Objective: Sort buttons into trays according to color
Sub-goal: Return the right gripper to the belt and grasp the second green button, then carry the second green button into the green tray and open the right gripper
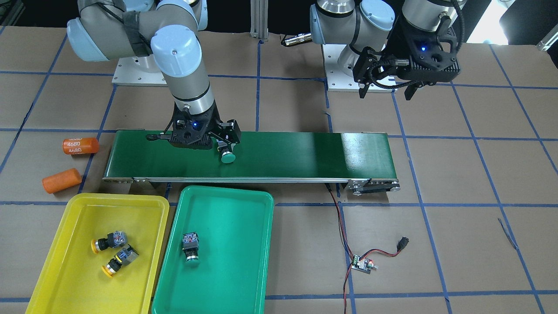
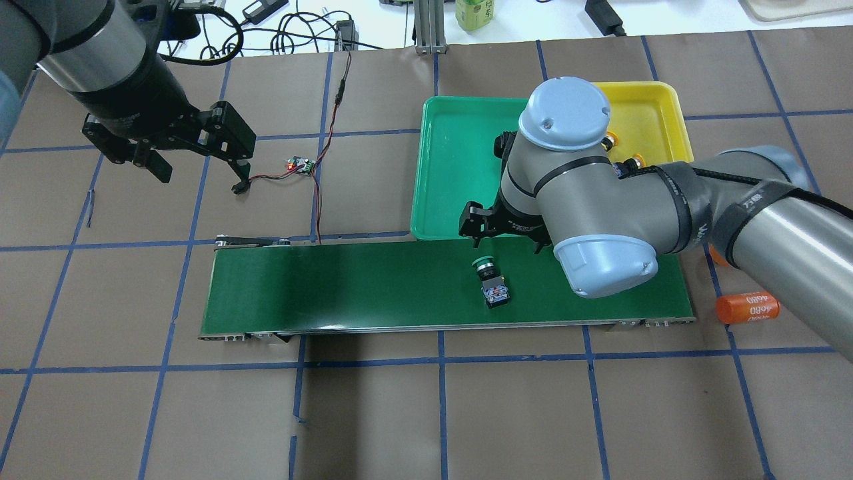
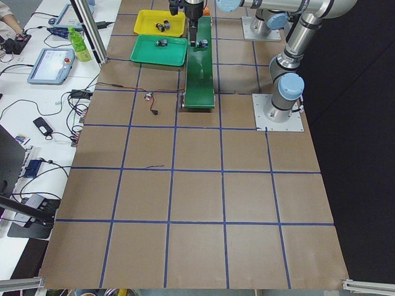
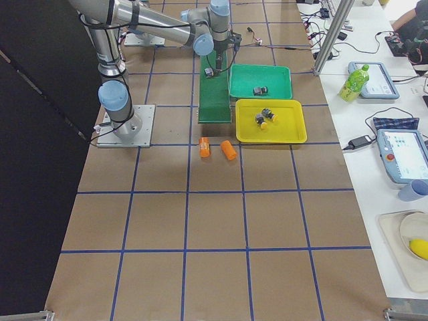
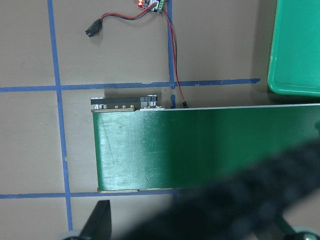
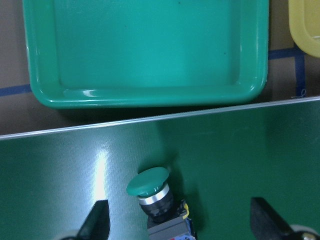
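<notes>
A green-capped button (image 1: 227, 155) lies on its side on the dark green conveyor belt (image 1: 296, 155). My right gripper (image 6: 181, 225) hovers open above it. In the right wrist view the button (image 6: 150, 184) lies between the two spread fingertips (image 6: 97, 225), touched by neither. The green tray (image 1: 235, 270) holds one green button (image 1: 191, 247). Two yellow buttons (image 1: 109, 241) (image 1: 120, 260) lie in the yellow tray (image 1: 61, 279). My left gripper (image 2: 200, 175) hangs open and empty high above the table near the belt's other end.
Two orange cylinders (image 1: 80, 145) (image 1: 62, 180) lie on the table beside the belt's end near the yellow tray. A small controller board (image 1: 362, 264) with red and black wires (image 1: 338, 209) sits in front of the belt.
</notes>
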Action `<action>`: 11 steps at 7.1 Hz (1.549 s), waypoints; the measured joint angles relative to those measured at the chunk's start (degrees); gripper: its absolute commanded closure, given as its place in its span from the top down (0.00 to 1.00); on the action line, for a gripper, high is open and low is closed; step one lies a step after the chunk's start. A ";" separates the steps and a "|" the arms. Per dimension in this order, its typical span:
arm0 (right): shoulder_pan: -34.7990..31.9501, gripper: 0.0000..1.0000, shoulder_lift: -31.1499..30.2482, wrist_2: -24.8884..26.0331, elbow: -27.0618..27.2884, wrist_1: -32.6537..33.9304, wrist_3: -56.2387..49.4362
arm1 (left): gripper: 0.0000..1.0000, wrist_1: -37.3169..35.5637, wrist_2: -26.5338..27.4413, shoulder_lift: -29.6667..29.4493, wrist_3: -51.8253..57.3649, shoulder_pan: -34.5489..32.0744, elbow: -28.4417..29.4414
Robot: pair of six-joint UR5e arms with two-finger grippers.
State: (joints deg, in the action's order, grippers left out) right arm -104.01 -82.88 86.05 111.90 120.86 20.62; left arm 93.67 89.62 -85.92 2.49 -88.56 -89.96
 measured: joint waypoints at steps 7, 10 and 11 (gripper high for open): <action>0.13 0.00 0.39 1.70 5.69 0.75 -0.82 | 1.00 -0.41 -0.25 -0.09 0.06 -0.03 0.08; 0.91 0.00 0.02 4.78 0.02 0.22 -0.95 | 1.00 -0.41 -0.32 -0.23 0.00 -0.03 0.28; 0.96 0.00 0.98 4.67 -3.64 0.38 -0.86 | 1.00 -0.41 -0.32 -0.26 -0.02 -0.03 0.31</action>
State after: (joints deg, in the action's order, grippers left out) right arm -103.05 -81.90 90.71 108.26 121.25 19.76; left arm 93.25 89.30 -86.19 2.47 -88.59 -89.65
